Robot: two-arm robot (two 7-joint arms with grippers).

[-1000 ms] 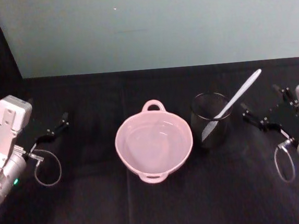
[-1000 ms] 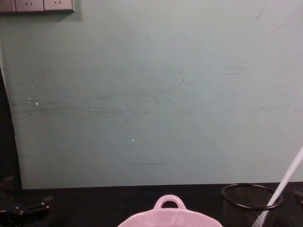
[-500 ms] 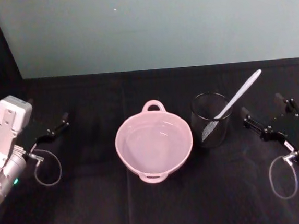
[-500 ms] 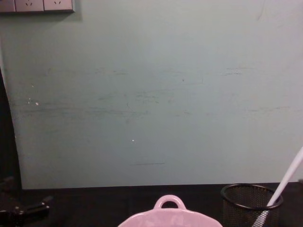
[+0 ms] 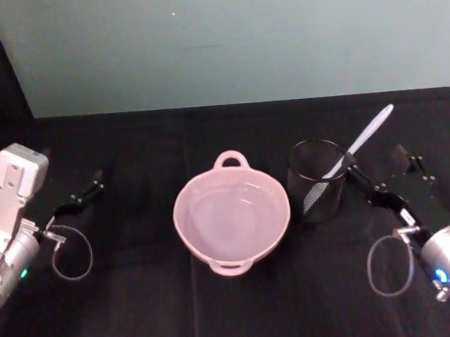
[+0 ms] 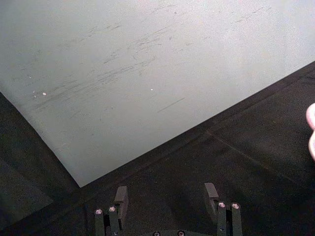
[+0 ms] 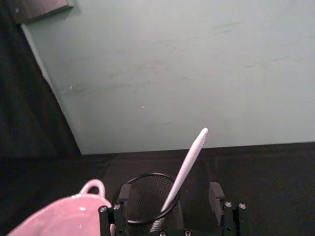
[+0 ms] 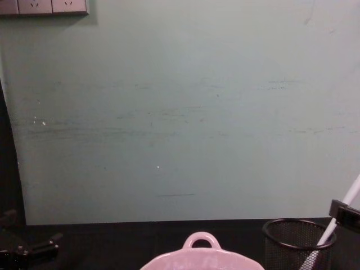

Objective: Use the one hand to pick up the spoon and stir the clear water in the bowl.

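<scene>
The pale pink bowl [image 5: 232, 219] with clear water sits mid-table on black cloth; its loop handle shows in the chest view [image 8: 199, 243]. Right of it, the white spoon [image 5: 364, 136] leans in a black mesh cup [image 5: 317, 180], handle pointing up and to the right. My right gripper [image 5: 383, 172] is open just right of the cup, one finger [image 8: 346, 212] close by the spoon's handle. In the right wrist view the spoon [image 7: 189, 164] rises ahead between the open gripper [image 7: 170, 192] fingers, untouched. My left gripper [image 5: 85, 190] rests open at the far left.
A pale green wall [image 5: 222, 42] stands behind the table's back edge. The mesh cup [image 7: 147, 201] stands close beside the bowl [image 7: 64, 219]. Cable loops hang by both wrists. Black cloth lies bare in front of the bowl.
My right gripper has swung in leftward toward the mesh cup and the spoon's handle, its wrist dropping lower in the head view. The left arm, bowl and spoon have stayed put.
</scene>
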